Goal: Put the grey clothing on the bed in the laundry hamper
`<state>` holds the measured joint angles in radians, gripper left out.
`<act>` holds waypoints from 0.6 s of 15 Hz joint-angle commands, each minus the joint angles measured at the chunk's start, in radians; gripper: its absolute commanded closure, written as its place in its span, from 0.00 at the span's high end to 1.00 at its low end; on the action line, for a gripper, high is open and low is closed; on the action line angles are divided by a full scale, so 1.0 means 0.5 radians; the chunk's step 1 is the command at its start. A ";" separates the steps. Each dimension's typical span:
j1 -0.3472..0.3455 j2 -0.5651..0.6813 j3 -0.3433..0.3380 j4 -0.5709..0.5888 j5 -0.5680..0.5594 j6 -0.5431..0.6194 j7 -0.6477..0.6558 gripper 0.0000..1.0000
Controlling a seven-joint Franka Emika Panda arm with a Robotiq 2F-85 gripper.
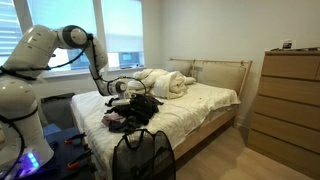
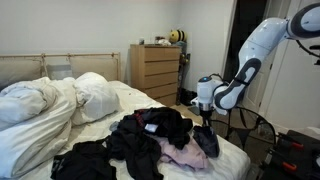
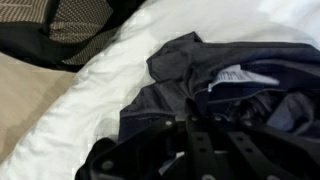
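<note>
At the pile's (image 2: pixel 150 140) right edge in an exterior view, the end effector (image 2: pixel 205 127) sat over the grey clothing (image 2: pixel 208 144); its grip was closed on it. Recommended: keep hold of the grey fabric, lift clear, then carry to the hamper (image 1: pixel 140 155).

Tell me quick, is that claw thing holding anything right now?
Gripper: down at the grey clothing; it is shut on it.
</note>
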<state>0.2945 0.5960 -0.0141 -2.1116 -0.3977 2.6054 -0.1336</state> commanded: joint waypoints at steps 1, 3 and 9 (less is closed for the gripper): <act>0.007 -0.356 0.133 0.013 0.019 -0.463 -0.036 0.01; 0.016 -0.521 0.210 0.066 0.021 -0.723 -0.010 0.01; 0.030 -1.001 0.403 0.268 0.000 -1.497 0.127 0.01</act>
<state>0.3023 0.2075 0.1598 -2.0034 -0.3912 2.0033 -0.1213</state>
